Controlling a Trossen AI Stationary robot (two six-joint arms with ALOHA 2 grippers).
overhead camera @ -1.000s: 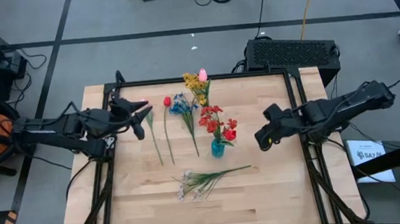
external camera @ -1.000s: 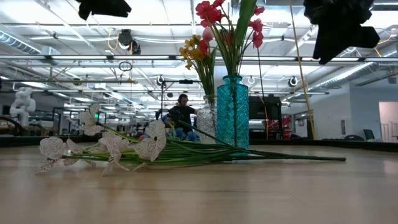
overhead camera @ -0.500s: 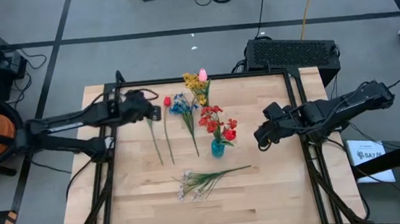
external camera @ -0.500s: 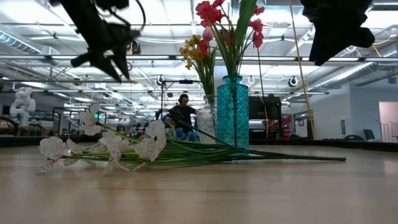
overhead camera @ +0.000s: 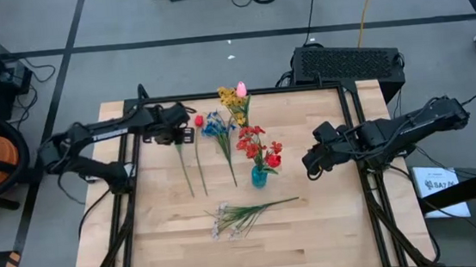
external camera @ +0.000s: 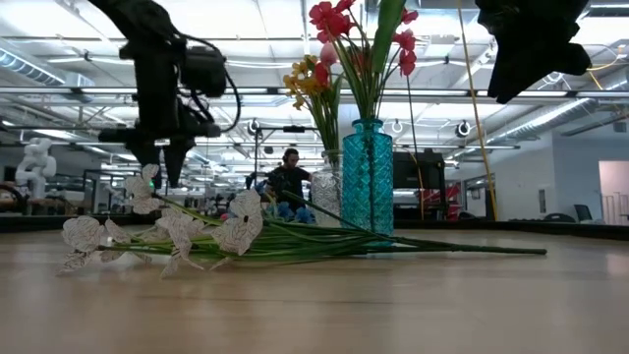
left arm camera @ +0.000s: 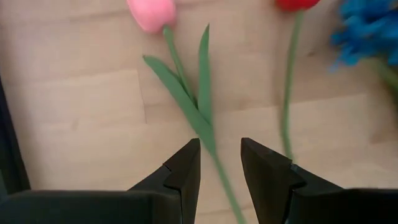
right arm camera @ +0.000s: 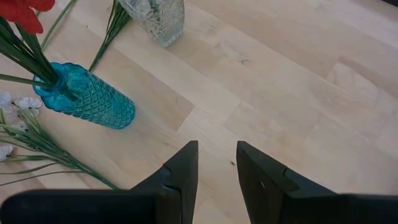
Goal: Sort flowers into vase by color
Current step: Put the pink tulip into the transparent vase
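My left gripper (overhead camera: 183, 133) (left arm camera: 221, 167) points down, open, above the upper stem of a pink tulip (left arm camera: 151, 12) lying flat on the wood; its stem (overhead camera: 187, 177) runs between the fingers without touching them. A red tulip (overhead camera: 199, 120) (left arm camera: 292, 74) and a blue spray (overhead camera: 216, 126) lie beside it. A blue vase (overhead camera: 259, 177) (external camera: 368, 177) holds red blooms. A clear vase (overhead camera: 237, 108) (right arm camera: 158, 18) holds yellow flowers and a pink tulip. A white spray (overhead camera: 241, 214) (external camera: 167, 231) lies near the table's near side. My right gripper (overhead camera: 311, 163) (right arm camera: 216, 163) hovers open, right of the blue vase.
A black frame rail (overhead camera: 243, 92) borders the table's far edge and sides. Bare wood (overhead camera: 323, 221) lies at the near right of the table. A black box (overhead camera: 348, 61) sits beyond the far right corner. A person (external camera: 287, 182) sits far off in the room.
My left gripper has tipped its fingers downward and come down over the pink tulip's upper stem, hiding the bloom in the high view. The flowers and my right arm have kept still.
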